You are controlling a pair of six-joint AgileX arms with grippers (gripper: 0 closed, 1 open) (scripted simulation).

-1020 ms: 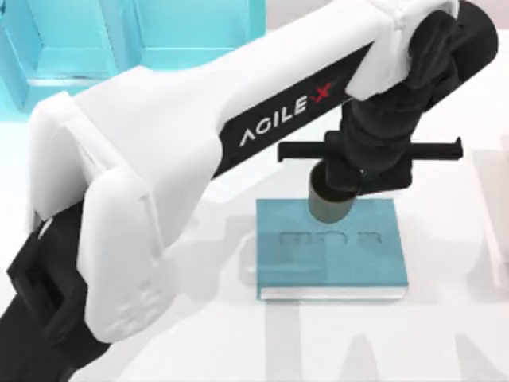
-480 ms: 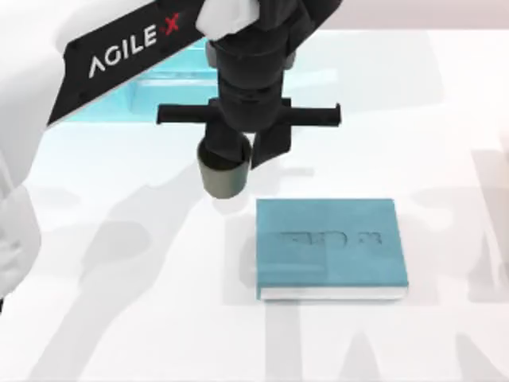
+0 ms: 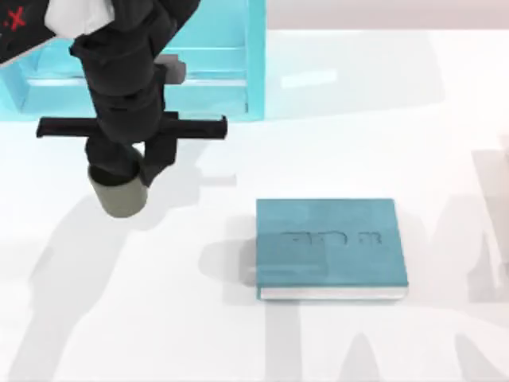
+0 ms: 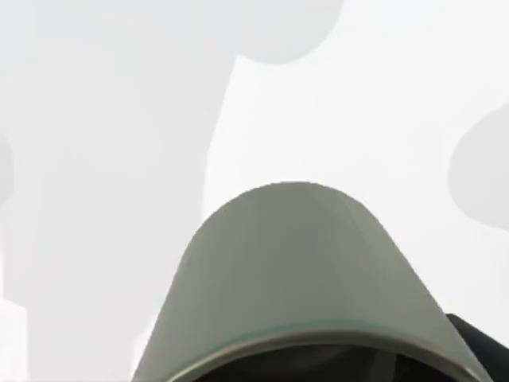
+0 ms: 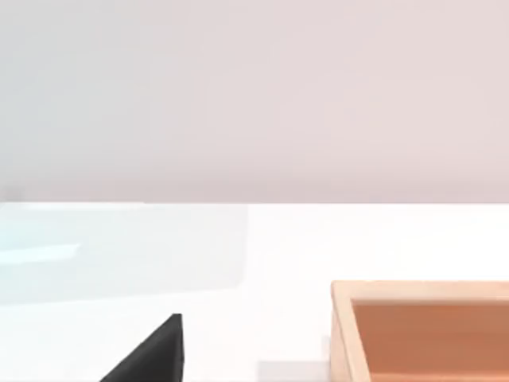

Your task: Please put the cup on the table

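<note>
The olive-green cup [image 3: 119, 195] hangs upright under my left gripper [image 3: 127, 165], which is shut on its rim. It is over the white table [image 3: 159, 318], well to the left of the teal book [image 3: 330, 247] and apart from it. Whether its base touches the tabletop I cannot tell. In the left wrist view the cup [image 4: 302, 270] is seen close up, with bare table [image 4: 119, 119] beyond it. A dark corner of my right gripper [image 5: 151, 358] shows low in the right wrist view, parked off to the side.
A light-blue shelf unit [image 3: 215, 72] stands at the back left, just behind the left arm. A wooden box [image 5: 421, 326] sits near the right gripper. Arm shadows fall across the tabletop.
My left gripper has carried the cup off the book and leftward across the table, from over the book's back edge to a spot well left of it. The book has not moved.
</note>
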